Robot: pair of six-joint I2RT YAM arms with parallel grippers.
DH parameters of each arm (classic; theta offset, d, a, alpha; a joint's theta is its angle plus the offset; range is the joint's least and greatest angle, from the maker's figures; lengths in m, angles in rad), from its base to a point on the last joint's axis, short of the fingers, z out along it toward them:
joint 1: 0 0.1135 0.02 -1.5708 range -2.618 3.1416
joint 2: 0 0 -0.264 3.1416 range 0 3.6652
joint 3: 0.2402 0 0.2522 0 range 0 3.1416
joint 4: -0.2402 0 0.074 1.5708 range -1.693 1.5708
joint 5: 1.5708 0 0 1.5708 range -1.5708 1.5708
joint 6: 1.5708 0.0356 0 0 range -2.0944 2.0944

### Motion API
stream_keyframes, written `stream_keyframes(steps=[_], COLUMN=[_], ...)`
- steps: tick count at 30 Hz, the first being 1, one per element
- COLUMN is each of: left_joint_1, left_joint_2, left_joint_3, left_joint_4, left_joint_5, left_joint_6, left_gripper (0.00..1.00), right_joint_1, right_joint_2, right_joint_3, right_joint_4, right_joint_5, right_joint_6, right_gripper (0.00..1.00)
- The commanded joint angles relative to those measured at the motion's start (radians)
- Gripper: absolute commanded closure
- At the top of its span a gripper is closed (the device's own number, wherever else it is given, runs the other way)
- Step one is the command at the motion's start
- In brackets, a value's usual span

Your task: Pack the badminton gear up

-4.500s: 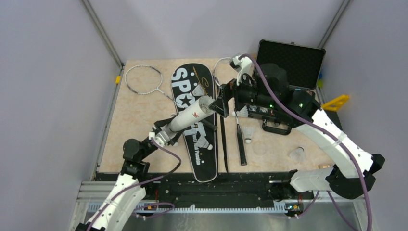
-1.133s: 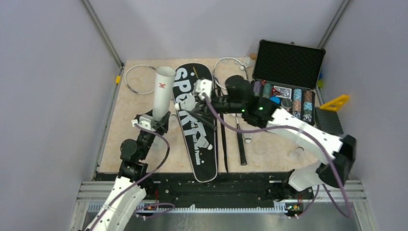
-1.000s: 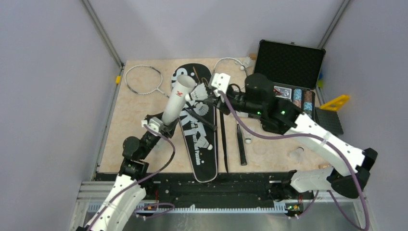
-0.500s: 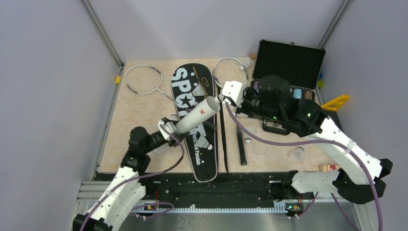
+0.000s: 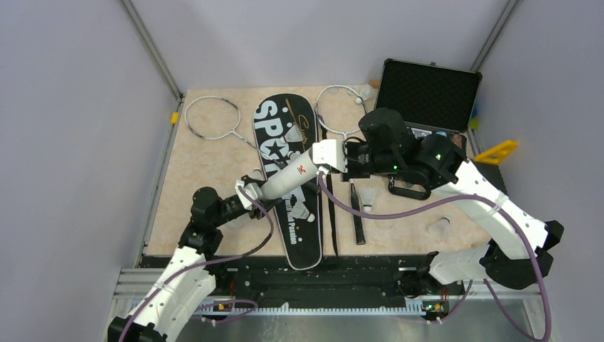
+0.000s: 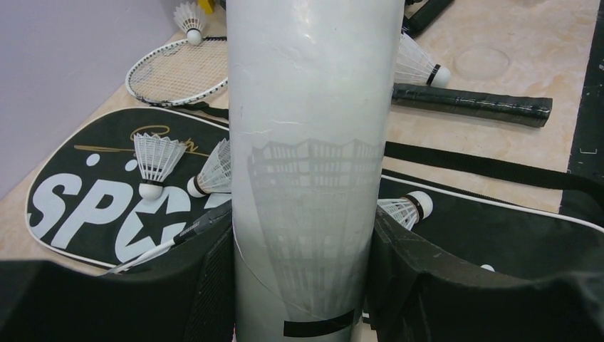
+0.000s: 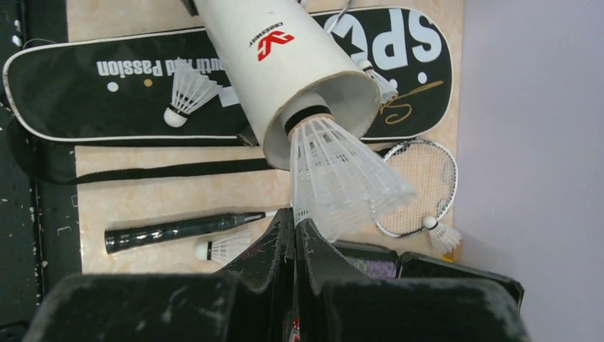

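My left gripper [image 5: 251, 197] is shut round the lower end of the white tube [image 5: 288, 173], which slants up and to the right above the black "SPORT" bag [image 5: 274, 125]. In the left wrist view the tube [image 6: 313, 142] fills the gap between both pads. My right gripper [image 7: 295, 217] is shut on the feather rim of a shuttlecock [image 7: 342, 178] whose cork end sits in the tube's open mouth [image 7: 324, 100]. Loose shuttlecocks lie on the bag [image 6: 153, 160] [image 7: 186, 92] and on the table [image 5: 367, 196]. One racket [image 5: 214, 117] lies at the back left, another [image 5: 342, 107] right of the bag.
The open black case of poker chips [image 5: 427, 89] stands at the back right under my right arm. A yellow triangle [image 5: 498, 151] lies by the right wall. The bag's black strap [image 5: 331, 214] runs beside a racket handle [image 5: 356, 221]. Another shuttlecock [image 7: 441, 231] rests by the far racket head.
The tube swung from nearly upright down to a slant pointing right. In the last half second my right gripper moved left and brought the shuttlecock's cork into the tube's mouth.
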Motion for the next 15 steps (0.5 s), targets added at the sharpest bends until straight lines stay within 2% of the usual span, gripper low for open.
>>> stream_keyframes(steps=[1, 8, 11, 15], left_joint_1=[-0.002, -0.002, -0.002, -0.001], left_joint_2=[-0.002, -0.009, -0.015, -0.02], left_joint_3=[0.045, 0.044, 0.041, 0.037], left_joint_4=[0.043, 0.037, 0.036, 0.035], left_joint_5=[0.035, 0.083, 0.088, 0.102], left_joint_6=[0.029, 0.043, 0.046, 0.049], left_gripper=[0.65, 0.66, 0.66, 0.66], right_joint_1=[0.015, 0.015, 0.015, 0.016], right_joint_2=[-0.064, -0.163, -0.137, -0.078], right_joint_3=[0.049, -0.079, -0.086, -0.036], right_joint_4=[-0.041, 0.048, 0.083, 0.049], right_joint_5=[-0.103, -0.187, -0.177, -0.17], right_joint_6=[-0.086, -0.144, -0.11, -0.091], right_gripper=[1.0, 1.0, 1.0, 1.0])
